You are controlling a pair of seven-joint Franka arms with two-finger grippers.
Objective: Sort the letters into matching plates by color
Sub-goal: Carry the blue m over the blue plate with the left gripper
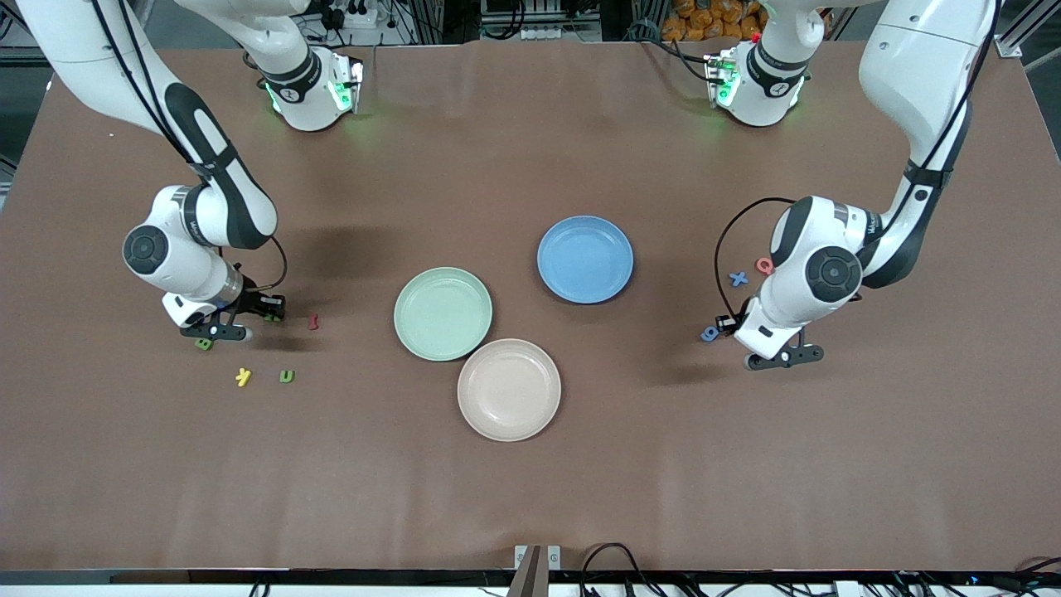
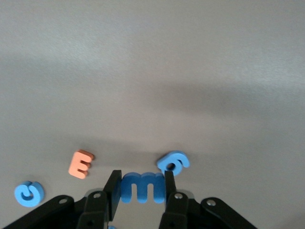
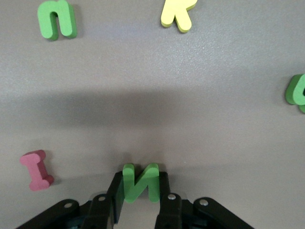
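The left end effector [image 2: 141, 187] grips a blue m [image 2: 142, 187] between its fingers, just beside a blue 6 [image 2: 173, 162]. The right end effector [image 3: 139, 187] clamps a green N [image 3: 139, 182], near a red I [image 3: 37, 170] on the counter [image 1: 746, 464].

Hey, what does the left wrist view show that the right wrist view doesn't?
Only the left wrist view shows the left gripper with its jaws shut on a blue letter m, plus an orange E, a blue curled piece and another blue piece.

Only the right wrist view shows the right gripper with its jaws shut on a green N, plus a pink I, a yellow letter, a green n-shaped piece and another green piece.

Both show the brown table; neither shows a plate.
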